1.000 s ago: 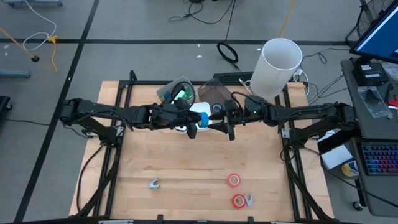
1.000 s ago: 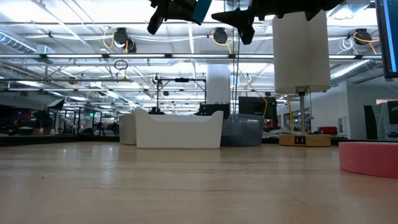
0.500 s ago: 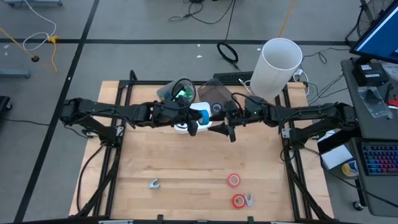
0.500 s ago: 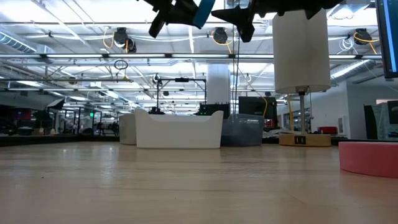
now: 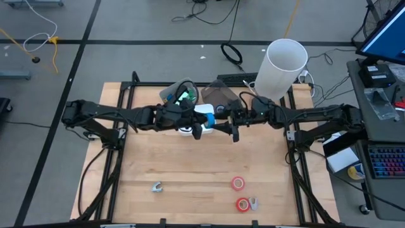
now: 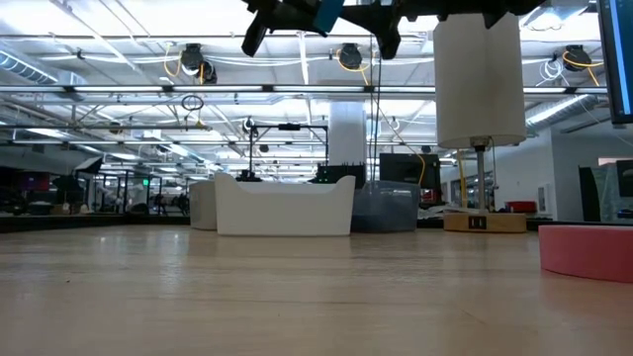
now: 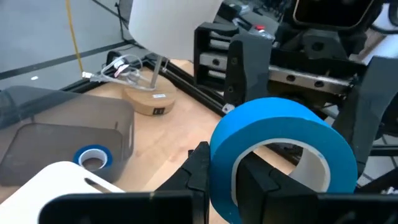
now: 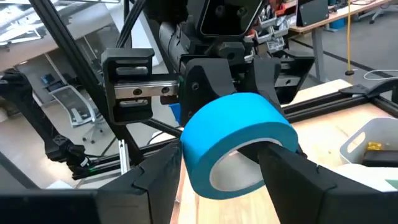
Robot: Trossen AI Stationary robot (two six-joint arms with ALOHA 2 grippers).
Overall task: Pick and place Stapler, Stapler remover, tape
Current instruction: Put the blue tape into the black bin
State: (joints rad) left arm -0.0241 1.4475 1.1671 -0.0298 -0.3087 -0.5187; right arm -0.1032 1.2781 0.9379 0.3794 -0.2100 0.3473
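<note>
A blue tape roll hangs in the air over the table's far middle, between my two grippers. My left gripper is shut on it. My right gripper faces it, open, with one finger on each side of the roll; I cannot tell whether they touch it. A second blue roll lies in the grey bin. Two red rolls lie flat near the table's near edge. A small metal stapler remover lies near left. I cannot make out the stapler. My left gripper pinches the roll's wall, one finger inside the pale core and one finger outside. The fingers reach level from the table's left. The roll is lifted clear and stands on edge, its hole facing the left arm.
A white bin, another grey bin with green bits and the grey bin stand at the far edge under the arms. A tall white cylinder stands on a wooden base at far right. A small metal piece lies beside the nearer red roll. Bare wood lies mid-table.
My left gripper has carried the blue roll a little up and toward the right arm. The right gripper has kept open and risen slightly. The roll now sits between the right fingers.
</note>
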